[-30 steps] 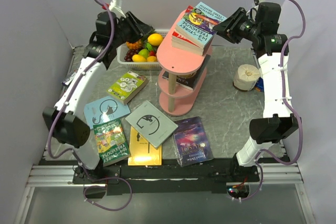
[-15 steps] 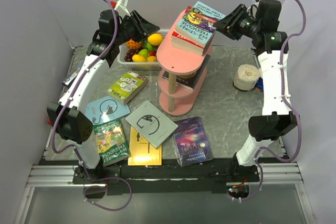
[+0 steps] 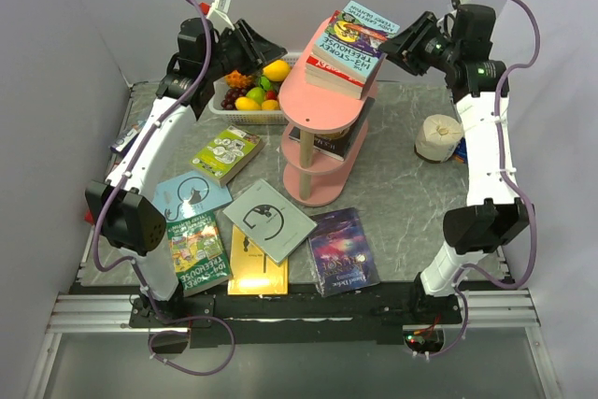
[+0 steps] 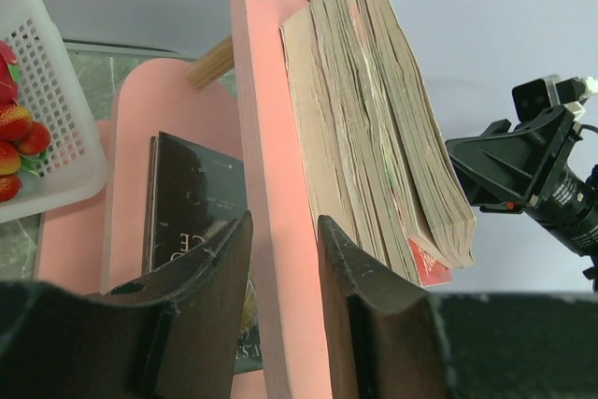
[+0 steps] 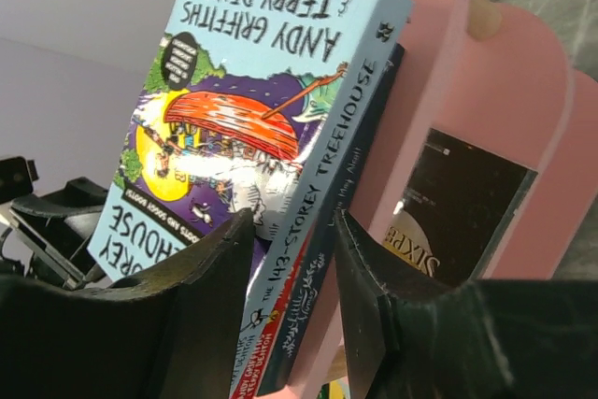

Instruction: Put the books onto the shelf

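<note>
**Step in hand, as judged:** settling the stack of books (image 3: 348, 49) on the top tier of the shelf (image 3: 322, 107), with 1 arm raised on each side of it.

- **Left pincer** (image 4: 283, 221): it hangs left of the top tier, above the fruit basket (image 3: 227, 111). Its jaws are parted with nothing between them, and it is apart from the shelf.
- **Right pincer** (image 5: 292, 221): it sits just beside the right end of the stack, jaws likewise parted and holding nothing. Whether a finger touches the books cannot be told.

**Recommendation:** the stack lies skewed and overhangs the far-right rim of the tier.

- Any push should come from the right, low on the spines, slow and level, towards the middle of the tier.
- The left pincer is best kept as a stop on the opposite side, clear of the posts.
- The shelf is tall and narrow, so a high or sudden shove would likely rock it or slide the top book off.

**Condition of the task's things:** 6 thin paperbacks lie flat on the desk (image 3: 402, 193), left of and in front of the shelf:

- light-blue book (image 3: 187, 198)
- green Treehouse book (image 3: 198, 257)
- green-white book (image 3: 226, 153)
- yellow book (image 3: 262, 273)
- grey book (image 3: 271, 221), which overlaps the yellow one
- purple galaxy book (image 3: 343, 251)

On the shelf, the stack is several books deep with a light-blue Treehouse cover on top. Its page edges are yellowed and uneven. 1 dark book (image 3: 336, 144) lies on the middle tier. The bottom tier's contents cannot be made out.
</note>
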Motion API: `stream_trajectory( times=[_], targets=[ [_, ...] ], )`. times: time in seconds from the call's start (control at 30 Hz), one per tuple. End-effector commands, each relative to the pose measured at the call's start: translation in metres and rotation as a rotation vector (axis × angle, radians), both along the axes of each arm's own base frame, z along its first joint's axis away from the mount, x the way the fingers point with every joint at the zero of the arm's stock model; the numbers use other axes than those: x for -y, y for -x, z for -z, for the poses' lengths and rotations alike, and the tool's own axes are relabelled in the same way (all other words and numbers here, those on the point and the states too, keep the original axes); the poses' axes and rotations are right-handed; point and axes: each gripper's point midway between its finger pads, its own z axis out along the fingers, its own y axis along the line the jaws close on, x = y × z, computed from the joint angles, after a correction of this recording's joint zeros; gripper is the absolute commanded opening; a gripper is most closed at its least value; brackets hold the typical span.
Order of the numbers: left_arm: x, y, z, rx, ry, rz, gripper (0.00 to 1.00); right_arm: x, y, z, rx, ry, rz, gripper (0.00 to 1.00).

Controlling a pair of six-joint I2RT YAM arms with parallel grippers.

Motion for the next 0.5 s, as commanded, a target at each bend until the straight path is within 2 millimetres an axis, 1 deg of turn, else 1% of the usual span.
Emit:
stream_trajectory(
  times=[0.0,0.03,0.07,0.33,0.47],
  targets=[
    [-0.003,0.004,-0.022,0.065,0.013,-0.002,0.41,0.012,0.009,-0.037,0.122,0.007,0.059,0.47],
    [-0.003,0.004,-0.02,0.06,0.015,-0.001,0.41,0.011,0.01,-0.031,0.09,0.01,0.049,0.46],
    [-0.004,0.003,-0.02,0.061,0.015,-0.001,0.41,0.011,0.005,-0.032,0.091,0.017,0.045,0.46],
    [-0.003,0.001,-0.02,0.06,0.017,0.004,0.41,0.01,-0.004,-0.027,0.08,0.008,0.04,0.43],
    [-0.003,0.0,-0.019,0.058,0.019,0.004,0.41,0.007,-0.011,-0.028,0.077,0.001,0.026,0.43]
  ],
)
